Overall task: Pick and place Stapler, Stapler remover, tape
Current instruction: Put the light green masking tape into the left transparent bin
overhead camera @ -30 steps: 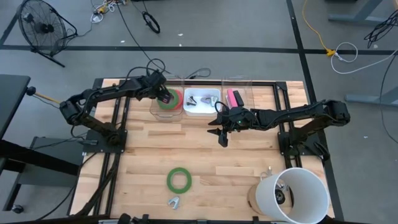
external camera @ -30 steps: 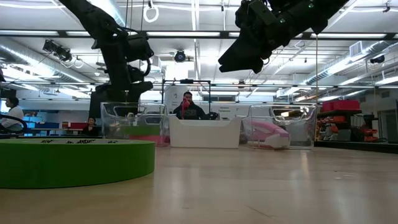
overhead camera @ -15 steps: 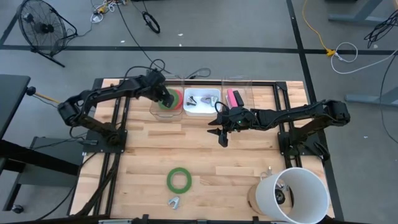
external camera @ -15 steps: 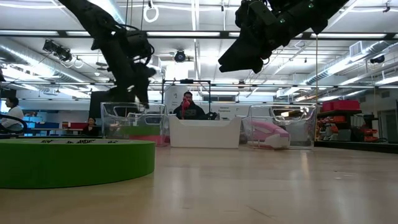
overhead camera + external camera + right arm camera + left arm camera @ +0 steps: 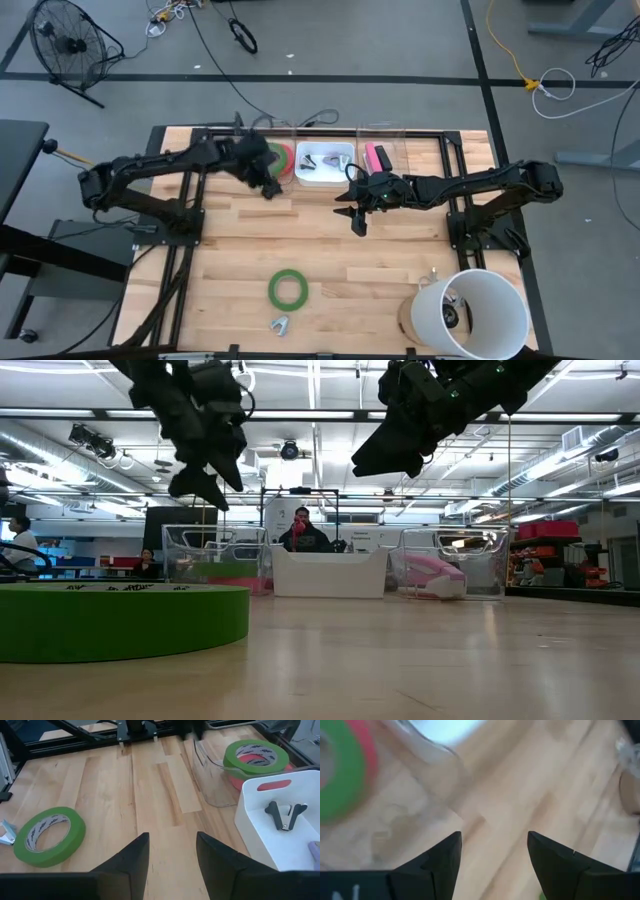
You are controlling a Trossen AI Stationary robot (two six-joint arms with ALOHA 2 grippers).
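Three tape rolls show in all. One green roll (image 5: pixel 288 289) lies loose on the wooden table (image 5: pixel 230 250), toward six o'clock from the table's middle in the high view. A second green roll (image 5: pixel 255 755) sits on top of one pinkish red roll (image 5: pixel 239 781) inside the clear bin (image 5: pixel 268 172) at about eleven o'clock.

There are three bins in a row along the twelve o'clock edge. The middle one is a white bin (image 5: pixel 322 168) holding three staple removers: one dark (image 5: pixel 285 814), and two more (image 5: pixel 338 160) beside it. A fourth, silver staple remover (image 5: pixel 279 323) lies on the table just past the loose green roll, toward six o'clock. The clear bin at one o'clock (image 5: pixel 385 150) holds one pink stapler (image 5: pixel 375 157).

The left gripper (image 5: pixel 270 187) hangs above the table at the six o'clock edge of the bin with the two rolls. Its fingers (image 5: pixel 445 857) stand apart with bare wood between them, holding nothing.

The right gripper (image 5: pixel 358 222) hovers over the table's middle, just toward six o'clock of the white bin. Its fingers (image 5: pixel 131 857) are also spread, with nothing between them.

One white bucket (image 5: pixel 472 312) stands at five o'clock.
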